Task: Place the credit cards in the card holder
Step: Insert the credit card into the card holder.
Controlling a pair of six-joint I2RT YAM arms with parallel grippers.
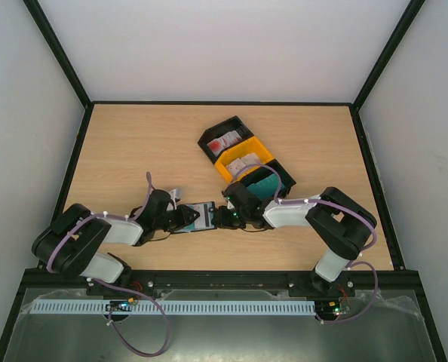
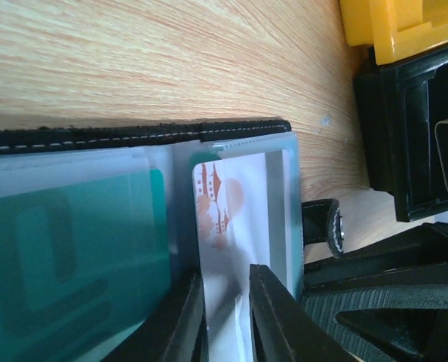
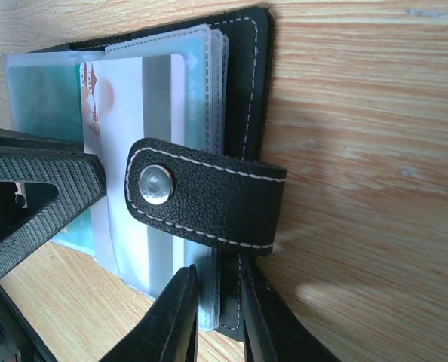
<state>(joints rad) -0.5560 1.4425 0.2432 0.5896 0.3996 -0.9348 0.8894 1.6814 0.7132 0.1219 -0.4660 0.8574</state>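
The card holder lies open on the table between my two grippers. In the left wrist view its clear sleeves hold a teal credit card and a white credit card with red blotches. My left gripper has its jaws slightly apart, and the white card's face shows in the gap. My right gripper is shut on the holder's black cover and sleeve edges, just below the snap strap. From above, the left gripper and the right gripper meet at the holder.
Three trays stand in a diagonal row behind the holder: a black tray with a red-blotched card, a yellow tray with pale cards, and a black tray with teal cards. The right arm's wrist lies beside the last one.
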